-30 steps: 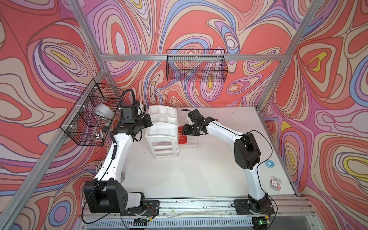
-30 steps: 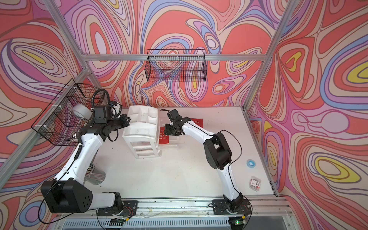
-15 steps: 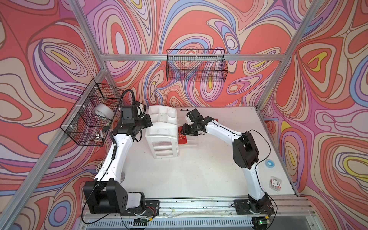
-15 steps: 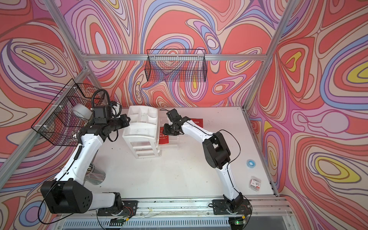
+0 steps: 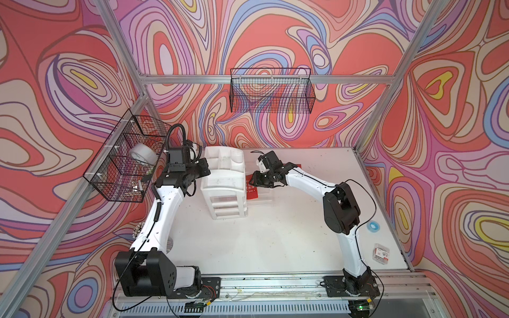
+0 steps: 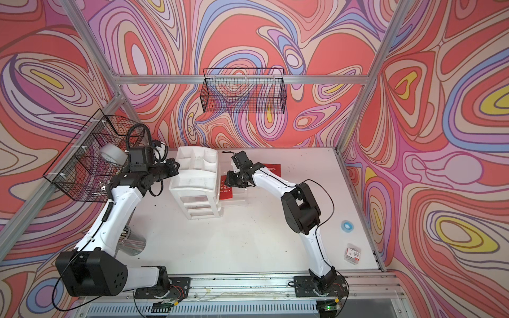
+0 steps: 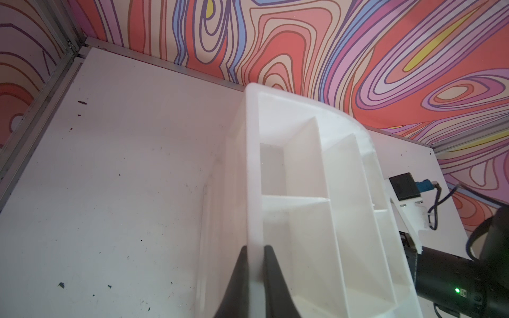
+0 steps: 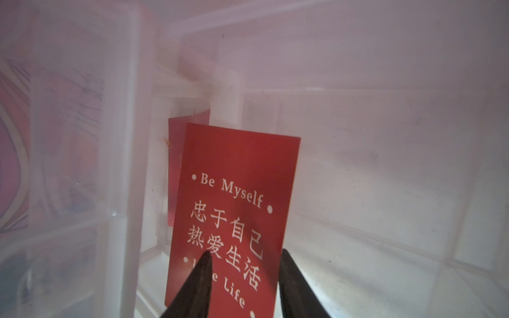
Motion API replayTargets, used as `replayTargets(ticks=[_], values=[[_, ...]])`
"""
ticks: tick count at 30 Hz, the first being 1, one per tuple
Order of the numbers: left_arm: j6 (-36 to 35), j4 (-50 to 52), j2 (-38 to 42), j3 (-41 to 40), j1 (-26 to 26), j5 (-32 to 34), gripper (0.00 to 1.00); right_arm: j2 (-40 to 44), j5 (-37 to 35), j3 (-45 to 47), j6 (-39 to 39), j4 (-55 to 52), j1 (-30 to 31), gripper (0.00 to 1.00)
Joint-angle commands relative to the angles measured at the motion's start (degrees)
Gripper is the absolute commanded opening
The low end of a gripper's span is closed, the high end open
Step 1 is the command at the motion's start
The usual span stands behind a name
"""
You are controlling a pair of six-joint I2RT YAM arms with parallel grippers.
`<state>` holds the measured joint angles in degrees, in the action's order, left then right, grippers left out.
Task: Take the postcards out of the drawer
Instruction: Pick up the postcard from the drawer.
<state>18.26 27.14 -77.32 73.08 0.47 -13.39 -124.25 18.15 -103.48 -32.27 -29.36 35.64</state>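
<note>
Looking at the right wrist view, you see the right gripper (image 8: 246, 252) with its fingers spread over 1 red postcard (image 8: 237, 170), which lies in the clear drawer (image 8: 385, 165) at centre frame. The left gripper (image 7: 255, 247) pinches the wall of the white organizer (image 7: 303, 154).

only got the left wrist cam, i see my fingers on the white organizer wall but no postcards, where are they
Observer: The top postcard lies in the clear drawer, which is pulled out of the right side of the organizer.
Operator: is the right gripper on it
Observer: The right gripper is just above it with jaws apart, one fingertip over the card's face and the other by its edge.
Operator: any out already
Observer: Yes, a loose postcard lies on the table beyond the right arm, outside the drawer.
</note>
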Motion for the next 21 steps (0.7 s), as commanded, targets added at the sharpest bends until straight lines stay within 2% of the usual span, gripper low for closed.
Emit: replayTargets(ticks=[1, 15, 21], values=[[-3.23, 5.58, -0.46, -2.15, 0.15, 1.1, 0.0, 2.76, 2.59, 1.76, -0.34, 2.55, 0.66, 0.4], [-3.32, 5.38, -0.11, -2.06, 0.15, 0.76, 0.0, 4.41, 5.04, 5.49, -2.61, 6.89, 0.67, 0.34], [-3.23, 5.47, -0.11, -1.8, 0.15, 0.71, 0.0, 4.01, 5.14, 5.31, -2.71, 6.56, 0.66, 0.23]])
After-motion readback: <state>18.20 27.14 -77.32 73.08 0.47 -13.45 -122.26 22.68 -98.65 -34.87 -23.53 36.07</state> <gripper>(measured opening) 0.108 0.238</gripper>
